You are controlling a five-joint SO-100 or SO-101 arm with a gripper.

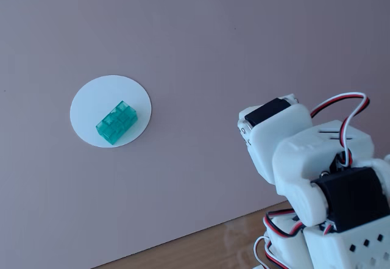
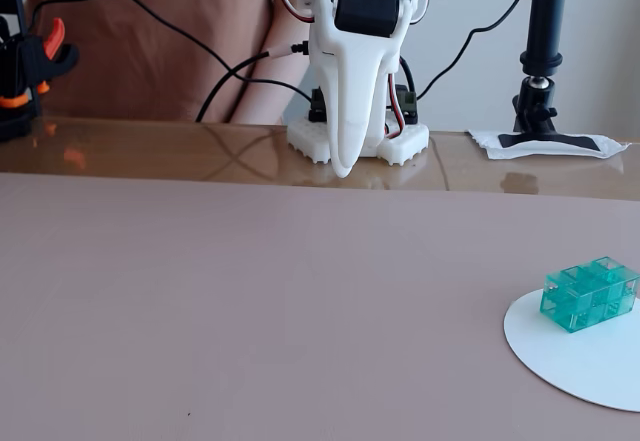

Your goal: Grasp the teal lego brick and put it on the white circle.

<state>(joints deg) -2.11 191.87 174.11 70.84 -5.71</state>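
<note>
Brick: the teal lego brick (image 1: pixel 116 122) lies on the white circle (image 1: pixel 91 101), wholly inside its edge in a fixed view, toward the lower right part of the disc; in the other fixed view (image 2: pixel 590 294) it sits on the disc's far portion, studs up.
Disc: the white circle (image 2: pixel 590 366) lies flat on the pinkish mat (image 1: pixel 244 49), partly cut off by the frame edge in the front fixed view.
Task state: judged from how things lie, the placing looks done — brick resting on paper, nothing touching it.
Step in hand: parking the arm clear of the disc. To do that well, I would keep the arm folded and away from the mat, move slowly, and avoid any sweep over the disc — the paper is light and the brick small, so a brush could shift either.
Arm pose: the arm (image 1: pixel 317 171) is folded back over its base (image 2: pixel 358 141) at the mat's edge, well apart from the brick.
Gripper: the gripper (image 2: pixel 342 168) hangs nose-down in front of the base, its tip near the wooden table (image 2: pixel 150 146); the fingers look brought together with nothing between them.
Risk: little that I can see.
</note>
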